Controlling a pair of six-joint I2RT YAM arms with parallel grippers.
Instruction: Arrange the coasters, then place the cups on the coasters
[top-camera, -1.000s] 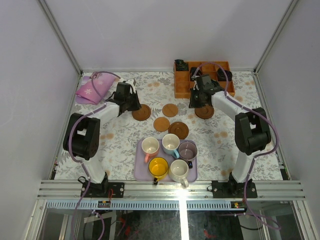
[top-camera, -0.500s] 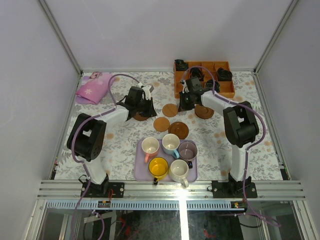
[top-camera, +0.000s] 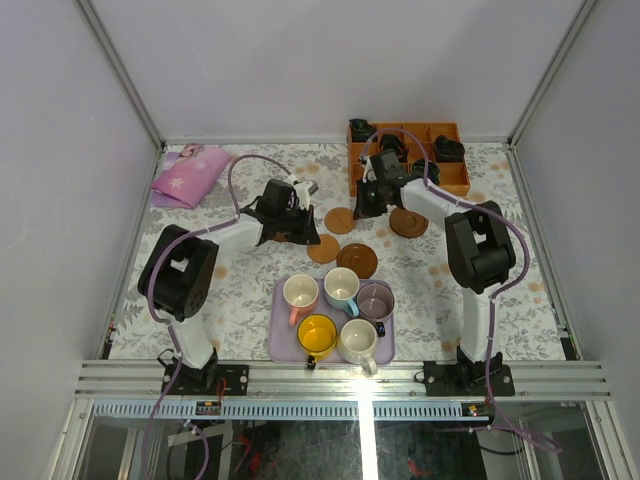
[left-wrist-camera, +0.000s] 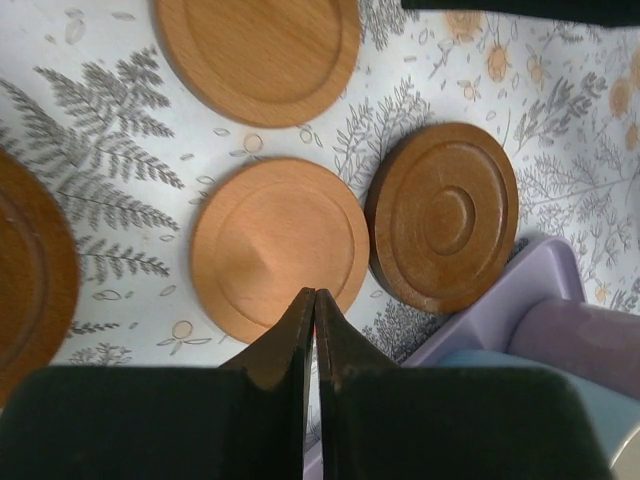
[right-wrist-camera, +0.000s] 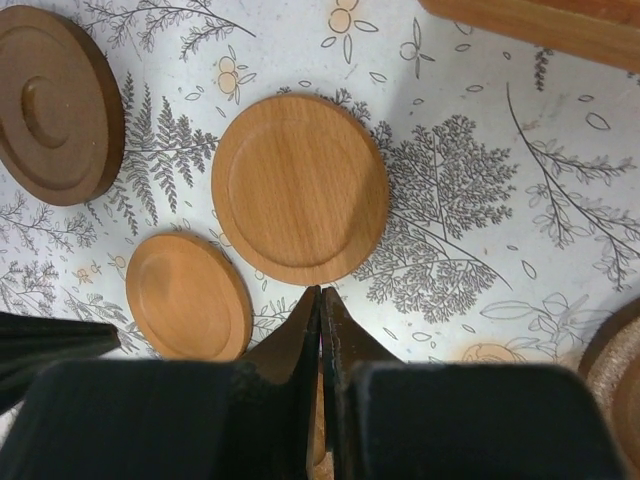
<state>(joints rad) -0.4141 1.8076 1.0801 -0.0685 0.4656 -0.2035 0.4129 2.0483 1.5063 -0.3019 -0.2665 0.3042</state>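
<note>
Several brown coasters lie mid-table: a light one (top-camera: 340, 220), a light one (top-camera: 323, 248), a dark one (top-camera: 357, 260) and a dark one (top-camera: 408, 223). My left gripper (top-camera: 304, 228) is shut and empty, its tips (left-wrist-camera: 315, 296) over the near rim of the light coaster (left-wrist-camera: 280, 245). A dark coaster (left-wrist-camera: 445, 228) lies to its right and another dark coaster (left-wrist-camera: 30, 265) at the left edge. My right gripper (top-camera: 362, 205) is shut and empty, tips (right-wrist-camera: 320, 290) at the edge of the light coaster (right-wrist-camera: 300, 188). Several cups stand on the lavender tray (top-camera: 283, 345), among them the yellow cup (top-camera: 317, 334), the light blue cup (top-camera: 341, 287) and the purple cup (top-camera: 376, 299).
An orange-brown compartment box (top-camera: 410, 160) holding black items stands at the back right, just behind the right gripper. A pink cloth (top-camera: 188, 175) lies at the back left. The tray sits close in front of the coasters.
My left gripper has moved right toward the middle coasters and shut its jaws. My right gripper has swung left from the right-hand dark coaster to the light one.
</note>
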